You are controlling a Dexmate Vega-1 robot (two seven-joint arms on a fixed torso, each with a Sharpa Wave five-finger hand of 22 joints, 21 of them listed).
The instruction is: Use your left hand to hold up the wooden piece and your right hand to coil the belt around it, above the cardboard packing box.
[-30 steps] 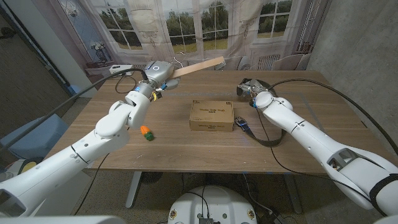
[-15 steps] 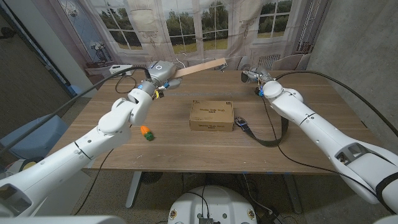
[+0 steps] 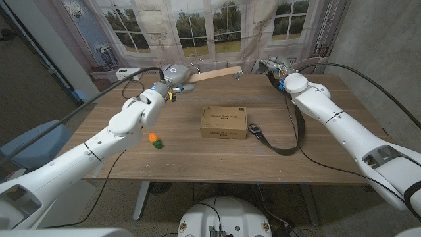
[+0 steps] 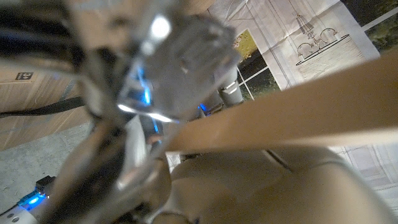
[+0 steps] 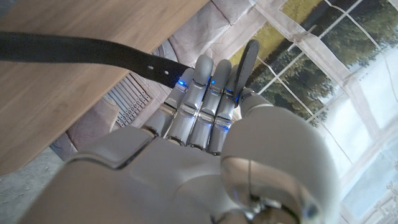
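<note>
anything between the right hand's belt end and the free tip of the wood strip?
Nothing visible. The right hand holds the black belt up beside the free end of the long light wooden strip gripped by the left hand; the air between looks open.

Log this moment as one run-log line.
left hand: holds wooden piece up | right hand: grips belt end | coil: not started | cardboard box: on table

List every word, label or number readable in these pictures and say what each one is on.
Cardboard packing box: dark printed lines on its top, too small and blurred to read.
Label patch on a cardboard surface in the left wrist view: too blurred to read.
Nothing else carries legible text.
</note>
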